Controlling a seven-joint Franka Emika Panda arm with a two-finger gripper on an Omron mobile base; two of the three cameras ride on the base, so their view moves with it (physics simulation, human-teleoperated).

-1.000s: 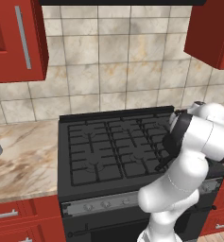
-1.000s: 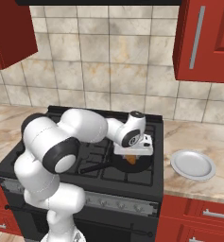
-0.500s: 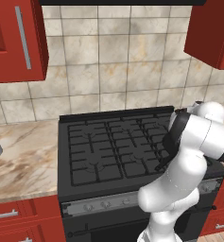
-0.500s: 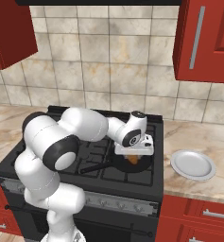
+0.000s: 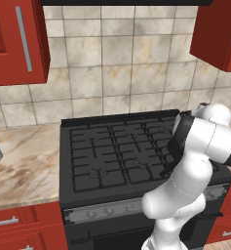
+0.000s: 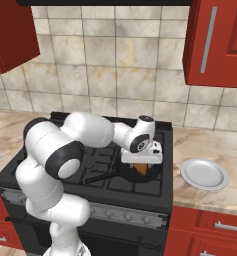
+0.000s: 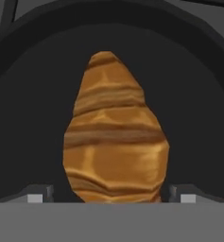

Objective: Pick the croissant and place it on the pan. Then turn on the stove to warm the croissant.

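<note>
Croissant [image 7: 116, 137] lies inside the pan [image 6: 146, 175] on the stove's [image 5: 112, 151] front right burner; we see our jaws spread wide on either side of it, not gripping.

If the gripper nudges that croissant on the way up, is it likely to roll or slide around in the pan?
The croissant looks rounded and tapered, so a sideways nudge could rock or roll it. It lies inside the pan, whose raised wall should probably stop it leaving. The pan floor looks smooth and dark, so sliding seems likelier than sticking. The gripper fingertips stand apart either side.
</note>
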